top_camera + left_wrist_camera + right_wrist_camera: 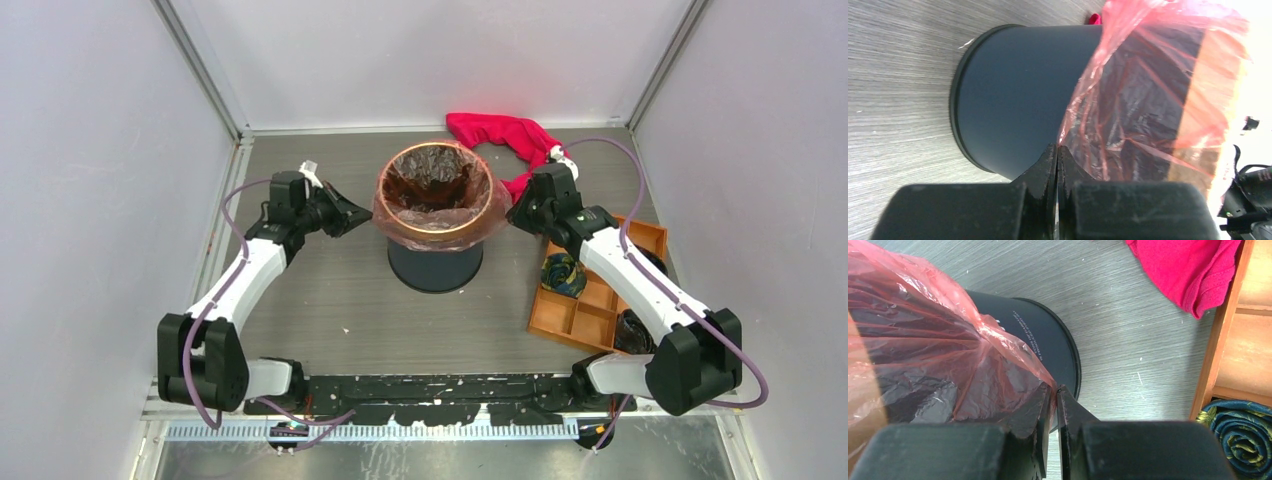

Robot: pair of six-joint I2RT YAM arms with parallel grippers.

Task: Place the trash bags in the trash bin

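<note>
The navy trash bin (435, 262) stands mid-table, with its gold rim (437, 231) showing through film. The translucent red-pink trash bag (436, 185) lines its inside and folds out over the rim. My left gripper (368, 213) is shut on the bag's edge at the bin's left side; the pinch shows in the left wrist view (1057, 148), with the bag (1148, 100) draped over the bin wall (1013, 95). My right gripper (510, 215) is shut on the bag's edge at the right side, seen in the right wrist view (1054, 390), where the bag (938, 340) covers the bin (1048, 340).
An opaque magenta cloth (505, 135) lies at the back right, behind my right wrist. An orange compartment tray (590, 300) with rolled dark items sits right of the bin, under my right arm. Grey walls close in on three sides.
</note>
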